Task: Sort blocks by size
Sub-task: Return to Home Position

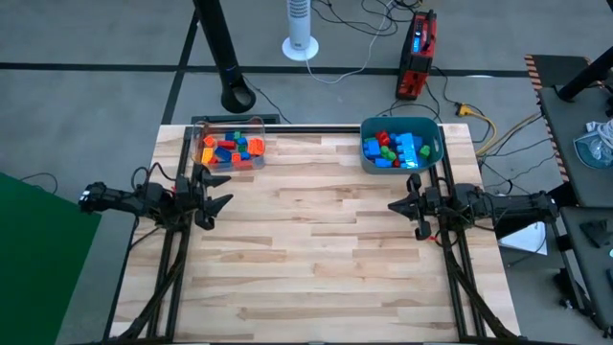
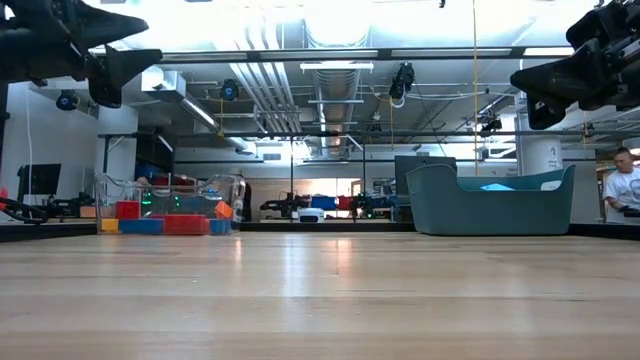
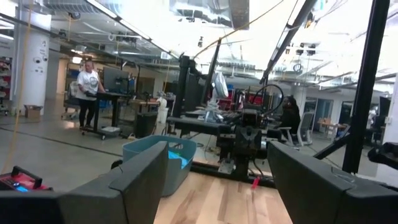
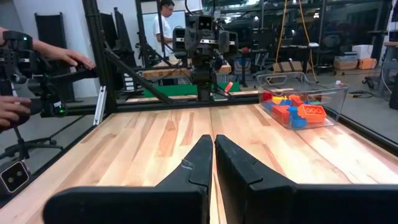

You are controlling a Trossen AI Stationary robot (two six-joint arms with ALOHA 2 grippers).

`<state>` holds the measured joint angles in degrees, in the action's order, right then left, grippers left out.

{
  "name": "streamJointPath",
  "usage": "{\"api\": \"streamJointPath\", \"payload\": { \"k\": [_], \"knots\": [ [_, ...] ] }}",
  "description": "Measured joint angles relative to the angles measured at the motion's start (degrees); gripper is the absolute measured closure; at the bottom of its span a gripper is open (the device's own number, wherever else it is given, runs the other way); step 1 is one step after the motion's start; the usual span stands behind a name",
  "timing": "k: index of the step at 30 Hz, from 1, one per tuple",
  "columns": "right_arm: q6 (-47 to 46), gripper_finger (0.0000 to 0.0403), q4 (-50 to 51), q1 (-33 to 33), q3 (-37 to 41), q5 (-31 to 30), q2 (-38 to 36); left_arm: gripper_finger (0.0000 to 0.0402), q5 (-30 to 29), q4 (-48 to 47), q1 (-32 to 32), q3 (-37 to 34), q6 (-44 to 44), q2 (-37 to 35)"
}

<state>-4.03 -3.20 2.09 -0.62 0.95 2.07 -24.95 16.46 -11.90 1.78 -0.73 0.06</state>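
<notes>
High view, multicoloured studded plastic blocks (image 1: 231, 148) sat in clear plastic box (image 1: 198, 144) and teal tub (image 1: 437, 146), low view, left gripper (image 2: 140, 42) and right gripper (image 2: 522, 82) hung high, left wrist view, fingers (image 3: 134, 180) spread apart, right wrist view, fingers (image 4: 193, 168) pressed together, empty.

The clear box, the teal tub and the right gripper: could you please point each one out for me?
clear box (image 2: 165, 195), low view, upper part of its wall.
teal tub (image 2: 490, 212), low view, its near wall.
right gripper (image 4: 213, 142), right wrist view, between its shut fingertips.
</notes>
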Motion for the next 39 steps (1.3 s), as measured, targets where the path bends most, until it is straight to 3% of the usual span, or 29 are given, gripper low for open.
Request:
{"api": "streamJointPath", "payload": {
  "k": [13,19,27,39],
  "knots": [
    [0.0,0.039,0.0,0.0,0.0,0.0,0.0,0.0139,0.0,0.1,0.0,-0.6,-0.2,0.0],
    [0.1,0.039,0.0,0.0,0.0,0.0,0.0,0.0139,0.0,-3.2,0.1,-1.2,-5.1,-0.1],
    [0.0,0.039,0.0,0.0,0.0,0.0,0.0,0.0139,0.0,-8.2,0.1,-1.2,-1.4,-0.1],
    [0.1,0.039,0.0,0.0,0.0,0.0,0.0,0.0139,0.0,-8.5,0.0,-1.2,-1.3,-0.1]
  ]
}}
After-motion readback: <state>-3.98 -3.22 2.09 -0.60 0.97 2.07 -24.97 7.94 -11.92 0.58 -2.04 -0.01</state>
